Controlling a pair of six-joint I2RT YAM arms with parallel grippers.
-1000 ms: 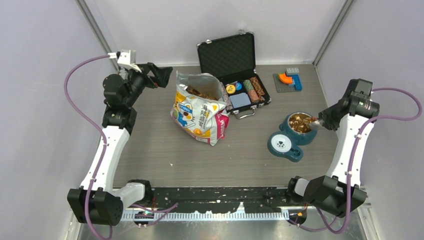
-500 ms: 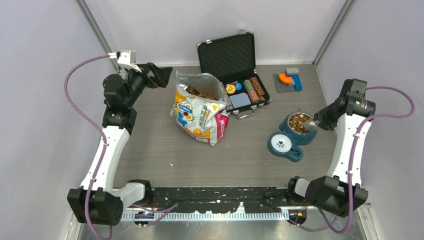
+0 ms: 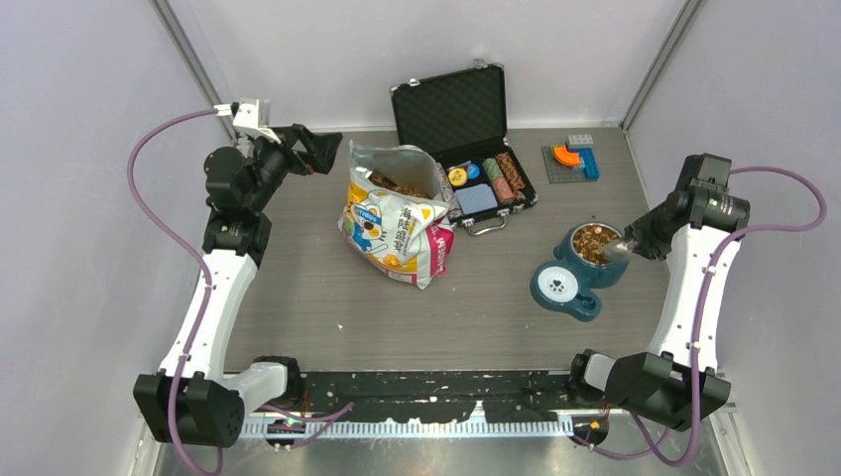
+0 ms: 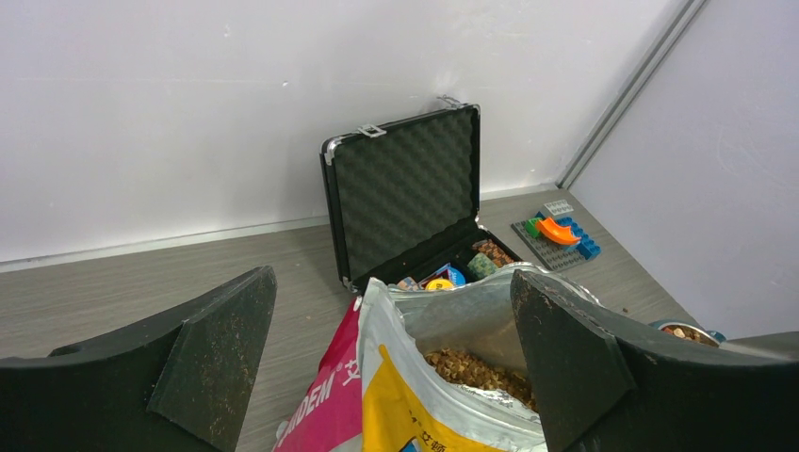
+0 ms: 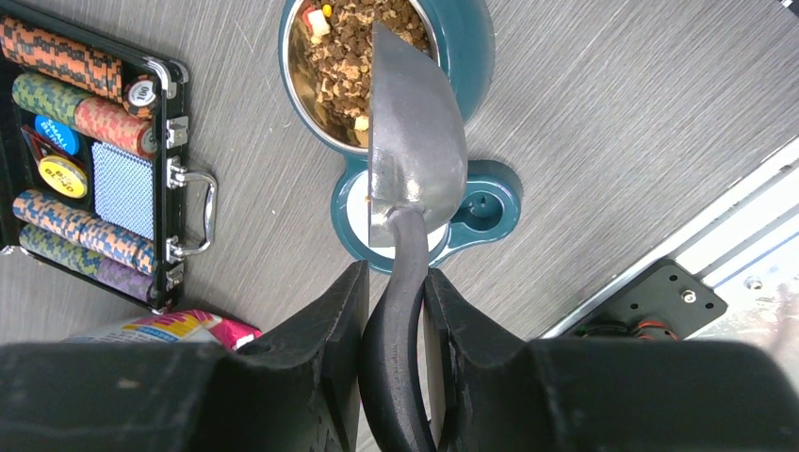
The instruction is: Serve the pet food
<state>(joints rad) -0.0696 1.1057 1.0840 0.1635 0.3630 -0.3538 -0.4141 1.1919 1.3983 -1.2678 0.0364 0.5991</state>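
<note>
Brown pet food [image 5: 353, 52] lies in the steel bowl of a teal feeder [image 3: 578, 268] at the right of the table. More pet food [image 4: 471, 372] fills the open cartoon-cat bag [image 3: 397, 218] in the middle. My right gripper [image 5: 394, 282] is shut on the black handle of a grey metal scoop [image 5: 415, 141]; the scoop hangs tipped over the bowl's near rim, its back toward the camera. My left gripper [image 4: 391, 363] is open and empty, held above and left of the bag's mouth.
An open black case [image 3: 466, 149] with striped poker chips and cards stands behind the bag. A grey plate with orange and blue toy bricks [image 3: 570, 159] sits at the back right. Walls close in on three sides.
The scoop held kibble over the bowl a second ago; it has tipped and the kibble now lies in the bowl. The right wrist shifted slightly. The left arm has not moved.
</note>
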